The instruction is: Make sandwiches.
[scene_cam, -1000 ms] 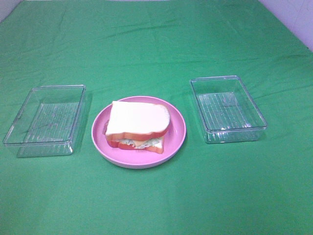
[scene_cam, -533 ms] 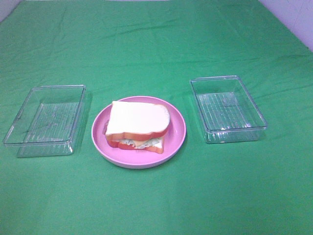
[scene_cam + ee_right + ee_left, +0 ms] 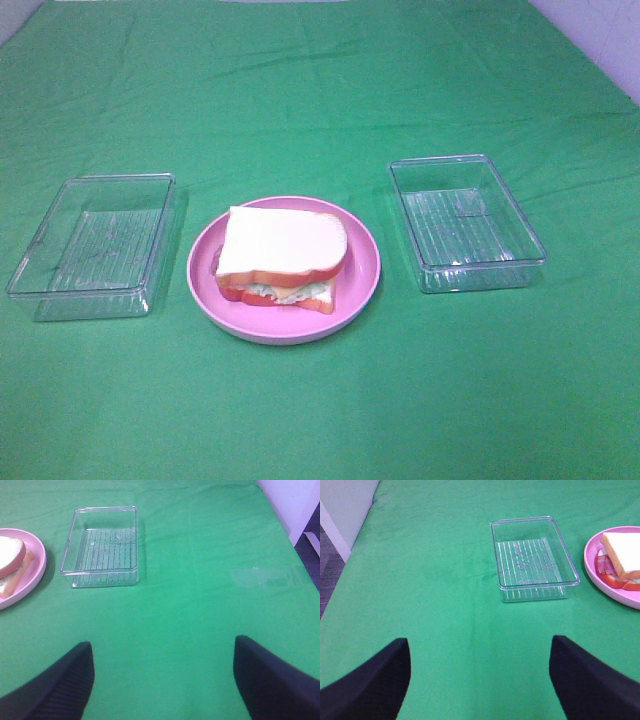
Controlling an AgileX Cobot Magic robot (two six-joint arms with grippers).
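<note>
While the high camera looks down on the green cloth [image 3: 320,90], the sandwich [image 3: 282,256] lies on the pink plate [image 3: 362,262] near the middle, with one clear tray [image 3: 60,262] at 9 o'clock of the plate and another clear tray [image 3: 520,225] at 3 o'clock, both apart from it. In the left wrist view the left gripper [image 3: 480,680] is spread wide with nothing between its dark fingers [image 3: 370,685], and the tray [image 3: 570,570] and the sandwich [image 3: 622,560] are far ahead of it. In the right wrist view the right gripper [image 3: 162,680] is also spread and holds nothing, its fingers [image 3: 272,680] above bare cloth, with the other tray [image 3: 67,562] and the plate [image 3: 37,567] ahead.
</note>
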